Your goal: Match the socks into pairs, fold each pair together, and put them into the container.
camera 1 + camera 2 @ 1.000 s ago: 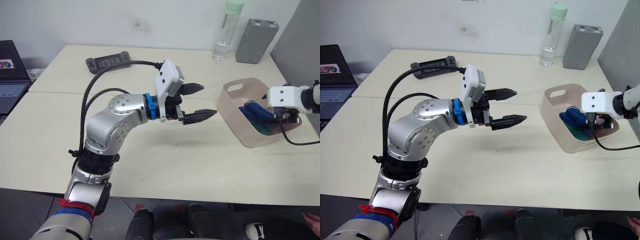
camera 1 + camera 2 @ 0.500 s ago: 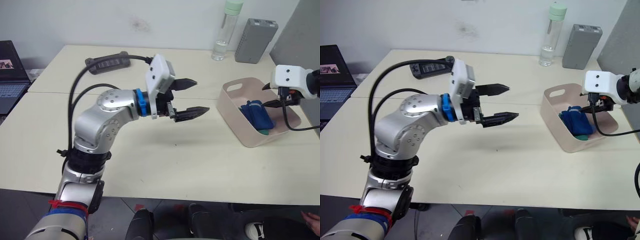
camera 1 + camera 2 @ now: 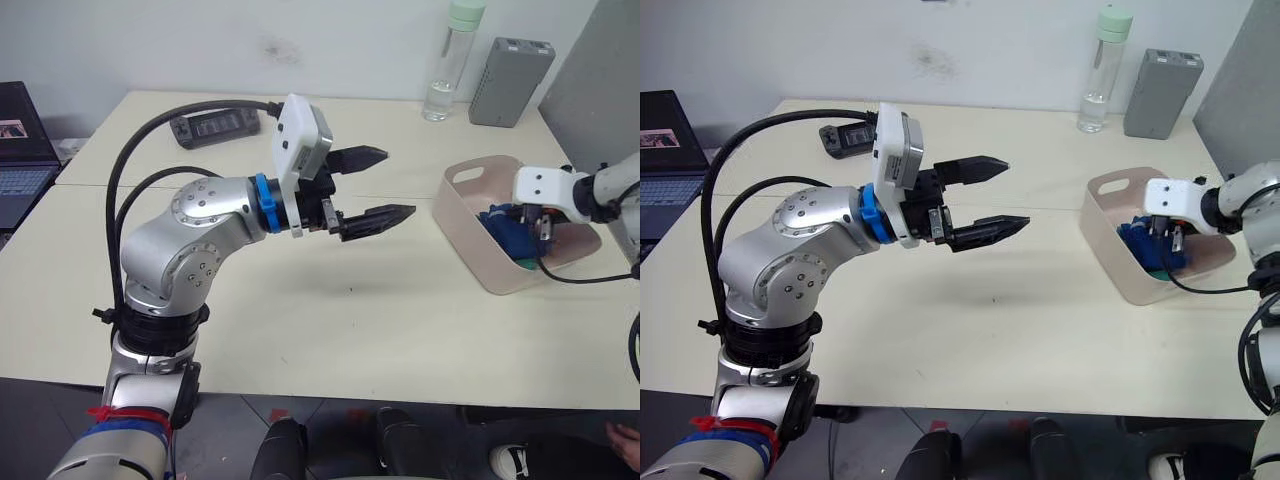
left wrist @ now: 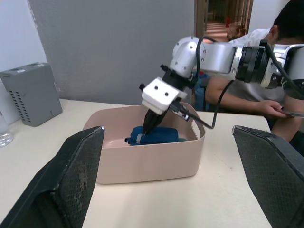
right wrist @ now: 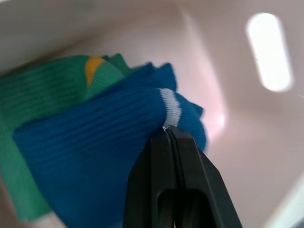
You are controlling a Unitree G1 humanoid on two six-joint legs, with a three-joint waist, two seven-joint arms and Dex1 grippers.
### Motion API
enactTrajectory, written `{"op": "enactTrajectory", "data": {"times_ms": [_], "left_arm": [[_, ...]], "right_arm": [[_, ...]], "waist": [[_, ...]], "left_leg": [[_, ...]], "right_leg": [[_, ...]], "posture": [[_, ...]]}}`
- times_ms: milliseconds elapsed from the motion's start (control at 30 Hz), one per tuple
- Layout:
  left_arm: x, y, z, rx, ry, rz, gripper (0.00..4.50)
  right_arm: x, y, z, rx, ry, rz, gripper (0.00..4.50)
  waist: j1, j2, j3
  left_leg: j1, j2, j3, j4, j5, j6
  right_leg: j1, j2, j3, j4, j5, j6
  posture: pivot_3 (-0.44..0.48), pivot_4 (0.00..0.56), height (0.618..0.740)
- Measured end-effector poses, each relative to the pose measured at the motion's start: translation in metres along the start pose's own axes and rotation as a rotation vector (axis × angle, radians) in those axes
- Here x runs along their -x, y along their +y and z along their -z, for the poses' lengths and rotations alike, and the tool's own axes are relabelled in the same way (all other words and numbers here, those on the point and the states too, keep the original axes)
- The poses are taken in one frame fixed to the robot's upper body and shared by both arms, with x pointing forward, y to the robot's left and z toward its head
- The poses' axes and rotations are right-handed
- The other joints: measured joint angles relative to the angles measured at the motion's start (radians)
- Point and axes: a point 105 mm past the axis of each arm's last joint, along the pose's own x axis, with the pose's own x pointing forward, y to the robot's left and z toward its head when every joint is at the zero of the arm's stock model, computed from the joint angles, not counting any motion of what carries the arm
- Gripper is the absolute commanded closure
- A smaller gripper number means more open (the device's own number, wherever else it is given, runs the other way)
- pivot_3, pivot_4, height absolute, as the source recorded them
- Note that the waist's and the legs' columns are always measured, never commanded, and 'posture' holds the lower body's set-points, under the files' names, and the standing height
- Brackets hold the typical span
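Right wrist view: right pincer (image 5: 172, 130) has its fingers pressed together, tips against the dark blue socks (image 5: 99, 152) with no fabric visibly pinched between them; green socks (image 5: 42, 95) lie under and beside the blue. Both bundles sit inside the pink container (image 3: 470, 235), which stands toward the desk's (image 3: 330, 330) right end, short of the near edge. Left pincer (image 3: 372, 186) hangs spread wide and empty over mid-desk, well apart from the container. Desk surface between that pincer and the container is bare, as is the broad strip along the near edge. Far edge carries a black controller (image 3: 213, 125), a water bottle (image 3: 450, 62) and a grey box (image 3: 511, 68). Left wrist view has a person (image 4: 247, 90) seated beyond the container.
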Motion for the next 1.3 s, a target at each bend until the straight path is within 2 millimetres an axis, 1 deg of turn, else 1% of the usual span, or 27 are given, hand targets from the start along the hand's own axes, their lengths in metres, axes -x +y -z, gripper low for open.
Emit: {"op": "enactTrajectory", "data": {"times_ms": [100, 333, 433, 500, 600, 667, 733, 800, 867, 933, 967, 1033, 1067, 1167, 1233, 1300], "left_arm": [[-0.001, 0.001, -0.002, -0.005, 0.0, -0.003, 0.0], [0.0, 0.002, 0.0, 0.0, 0.014, -0.01, 0.0], [0.001, 0.002, 0.001, 0.001, 0.022, -0.015, 0.0], [0.003, 0.003, 0.001, -0.001, 0.029, -0.015, 0.0], [0.004, 0.003, 0.001, -0.002, 0.038, -0.007, 0.0], [0.006, 0.004, 0.001, -0.007, 0.046, -0.002, 0.0], [0.007, 0.005, 0.002, -0.005, 0.052, 0.004, 0.0], [0.009, 0.007, 0.002, -0.002, 0.055, 0.003, 0.0], [0.011, 0.012, 0.0, -0.014, 0.05, -0.005, 0.0], [0.019, 0.016, -0.002, -0.042, 0.063, -0.017, 0.0], [0.023, 0.018, -0.003, -0.053, 0.076, -0.025, 0.0], [0.036, 0.023, -0.001, -0.055, 0.091, -0.063, 0.0], [0.047, 0.027, 0.004, -0.045, 0.113, -0.095, 0.0], [0.07, 0.033, 0.021, -0.011, 0.149, -0.184, 0.0], [0.093, 0.04, 0.041, 0.024, 0.161, -0.317, 0.0], [0.117, 0.044, 0.063, 0.074, 0.167, -0.48, 0.0]], "right_arm": [[-0.011, 0.006, 0.003, -0.006, 0.003, -0.008, 4.47], [-0.012, 0.006, 0.007, -0.001, 0.005, 0.004, 4.47], [-0.004, -0.001, 0.004, 0.017, 0.003, 0.018, 4.47], [0.009, -0.013, 0.001, 0.019, -0.004, 0.047, 4.47], [0.035, -0.035, -0.01, 0.022, -0.033, 0.125, 3.95], [0.051, -0.049, -0.023, 0.022, -0.08, 0.185, 3.29], [0.061, -0.057, -0.036, 0.015, -0.14, 0.219, 2.58], [0.067, -0.061, -0.058, -0.028, -0.27, 0.241, 1.84], [0.07, -0.061, -0.089, -0.056, -0.427, 0.246, 1.1], [0.07, -0.054, -0.115, -0.099, -0.57, 0.219, 0.41], [0.067, -0.047, -0.124, -0.129, -0.624, 0.197, 0.01], [0.058, -0.03, -0.142, -0.192, -0.711, 0.144, 0.01], [0.052, -0.018, -0.153, -0.225, -0.758, 0.113, 0.01], [0.041, 0.005, -0.174, -0.287, -0.828, 0.077, 0.01], [0.032, 0.026, -0.185, -0.305, -0.859, 0.081, 0.01], [0.011, 0.05, -0.188, -0.352, -0.845, 0.058, 0.01]], "waist": [[0.0, 0.0, 0.0], [0.0, 0.0, 0.0], [0.0, 0.0, 0.0], [-0.001, 0.0, 0.0], [-0.001, 0.0, 0.0], [-0.002, 0.0, 0.0], [-0.002, 0.0, 0.0], [-0.003, 0.0, 0.0], [-0.006, 0.0, 0.0], [-0.006, 0.0, 0.0], [-0.005, 0.0, 0.0], [-0.003, 0.0, 0.0], [-0.003, 0.001, 0.0], [0.0, 0.001, 0.0], [0.0, 0.001, -0.001], [0.002, 0.001, -0.001]], "left_leg": [[0.0, 0.0, 0.0, 0.0, 0.002, -0.003], [0.0, 0.0, 0.0, 0.0, 0.002, -0.003], [0.0, 0.0, 0.0, 0.0, 0.002, -0.003], [0.0, 0.0, 0.0, 0.0, 0.002, -0.003], [0.0, 0.0, 0.0, 0.0, 0.002, -0.003], [0.001, 0.0, 0.0, 0.0, 0.002, -0.003], [0.001, 0.0, 0.0, 0.0, 0.002, -0.003], [0.001, 0.0, 0.0, 0.0, 0.002, -0.003], [0.001, 0.001, -0.001, 0.0, 0.002, -0.003], [0.001, 0.001, -0.001, 0.0, 0.002, -0.003], [0.001, 0.001, -0.002, 0.0, 0.002, -0.003], [0.001, 0.001, -0.002, 0.001, 0.001, -0.003], [0.001, 0.001, -0.002, 0.001, 0.001, -0.002], [0.0, 0.001, -0.002, 0.001, 0.001, -0.001], [0.001, 0.001, -0.003, 0.001, 0.0, -0.001], [0.0, 0.001, -0.003, 0.002, 0.001, -0.001]], "right_leg": [[0.0, 0.0, 0.0, 0.0, 0.0, 0.0], [0.0, 0.0, 0.0, 0.0, 0.0, 0.0], [0.0, 0.0, 0.0, 0.001, 0.0, 0.0], [0.0, 0.0, 0.0, 0.001, 0.0, 0.0], [0.0, 0.0, 0.0, 0.002, 0.0, 0.0], [0.0, 0.0, 0.0, 0.002, 0.0, 0.0], [0.0, 0.0, 0.0, 0.002, 0.0, 0.0], [0.0, 0.0, 0.0, 0.003, 0.0, 0.0], [-0.001, 0.0, -0.001, 0.005, 0.0, 0.0], [-0.001, 0.001, -0.002, 0.006, 0.0, 0.0], [-0.001, 0.001, -0.002, 0.006, 0.0, 0.0], [-0.001, 0.0, -0.002, 0.008, 0.0, 0.0], [-0.001, 0.001, -0.002, 0.008, 0.0, -0.001], [-0.002, 0.0, -0.002, 0.009, 0.0, -0.001], [-0.002, 0.0, -0.002, 0.01, -0.001, -0.001], [-0.002, 0.0, -0.003, 0.01, -0.001, -0.001]], "posture": [[0.0, 0.15, 0.74], [0.0, 0.15, 0.74], [0.0, 0.15, 0.74], [0.0, 0.15, 0.74], [0.0, 0.15, 0.74], [0.0, 0.15, 0.74], [0.0, 0.15, 0.74], [0.0, 0.15, 0.74], [0.0, 0.15, 0.74], [0.0, 0.15, 0.74], [0.0, 0.15, 0.74], [0.0, 0.15, 0.74], [0.0, 0.15, 0.74], [0.0, 0.15, 0.74], [0.0, 0.15, 0.74], [0.0, 0.15, 0.74]]}}
